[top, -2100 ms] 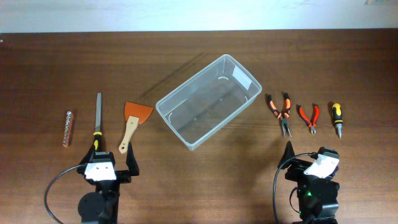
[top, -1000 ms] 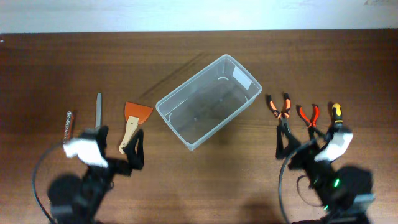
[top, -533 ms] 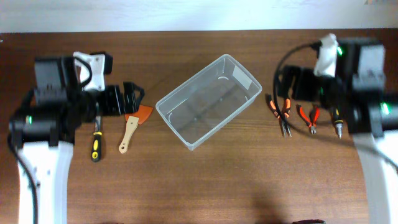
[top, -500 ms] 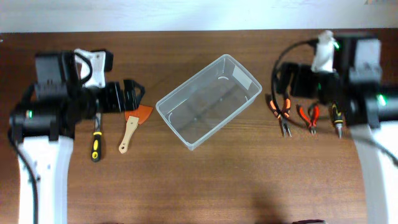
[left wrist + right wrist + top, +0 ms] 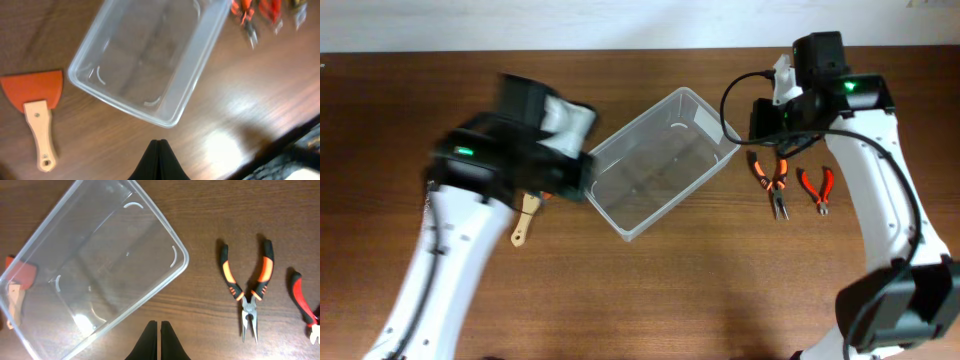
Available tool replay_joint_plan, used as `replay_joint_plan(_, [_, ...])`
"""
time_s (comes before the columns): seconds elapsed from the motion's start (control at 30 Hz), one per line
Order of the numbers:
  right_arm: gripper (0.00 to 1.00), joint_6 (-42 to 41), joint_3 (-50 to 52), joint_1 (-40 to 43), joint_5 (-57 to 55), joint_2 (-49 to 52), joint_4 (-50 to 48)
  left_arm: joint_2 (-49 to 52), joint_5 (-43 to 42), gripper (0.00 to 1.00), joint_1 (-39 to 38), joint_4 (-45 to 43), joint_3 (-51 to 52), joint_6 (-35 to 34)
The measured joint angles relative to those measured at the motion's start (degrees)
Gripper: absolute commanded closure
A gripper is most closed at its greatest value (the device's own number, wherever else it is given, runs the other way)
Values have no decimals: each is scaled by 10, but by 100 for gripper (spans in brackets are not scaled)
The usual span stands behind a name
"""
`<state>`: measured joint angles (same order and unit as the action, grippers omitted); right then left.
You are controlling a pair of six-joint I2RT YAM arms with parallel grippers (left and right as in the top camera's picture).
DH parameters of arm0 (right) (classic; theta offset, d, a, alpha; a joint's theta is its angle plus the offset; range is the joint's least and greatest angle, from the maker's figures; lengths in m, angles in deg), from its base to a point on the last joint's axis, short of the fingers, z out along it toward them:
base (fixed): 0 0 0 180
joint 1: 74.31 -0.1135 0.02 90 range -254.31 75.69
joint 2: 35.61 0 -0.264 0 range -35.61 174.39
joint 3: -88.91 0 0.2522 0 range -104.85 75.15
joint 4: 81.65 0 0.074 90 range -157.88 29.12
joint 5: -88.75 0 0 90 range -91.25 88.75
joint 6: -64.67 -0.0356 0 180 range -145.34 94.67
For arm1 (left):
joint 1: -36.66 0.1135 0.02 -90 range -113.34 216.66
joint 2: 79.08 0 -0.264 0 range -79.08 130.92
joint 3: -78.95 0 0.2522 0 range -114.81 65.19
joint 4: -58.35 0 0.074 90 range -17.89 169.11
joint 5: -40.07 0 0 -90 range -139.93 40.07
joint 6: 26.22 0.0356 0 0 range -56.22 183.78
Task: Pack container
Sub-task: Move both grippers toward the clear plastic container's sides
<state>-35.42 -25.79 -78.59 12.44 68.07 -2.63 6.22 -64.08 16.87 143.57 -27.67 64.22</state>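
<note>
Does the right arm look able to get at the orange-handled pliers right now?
Likely yes. The orange-handled pliers lie on bare table beside the container, nothing over them, and the right gripper is close by, though shut, so it must open first.

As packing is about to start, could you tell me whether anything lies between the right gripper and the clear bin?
Nothing visible does. In the right wrist view only bare table separates the shut right gripper from the bin; the orange pliers lie off to one side, clear of its rim.
</note>
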Motion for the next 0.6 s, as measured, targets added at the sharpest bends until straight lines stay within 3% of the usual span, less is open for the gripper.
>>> replay_joint_plan(0.23, [96,0,0,-1,6,40,-14,43,113,98,-153,-7,20,16])
replay_joint_plan(0.6, [96,0,0,-35,36,95,-71,184,140,98,-192,-93,92,20])
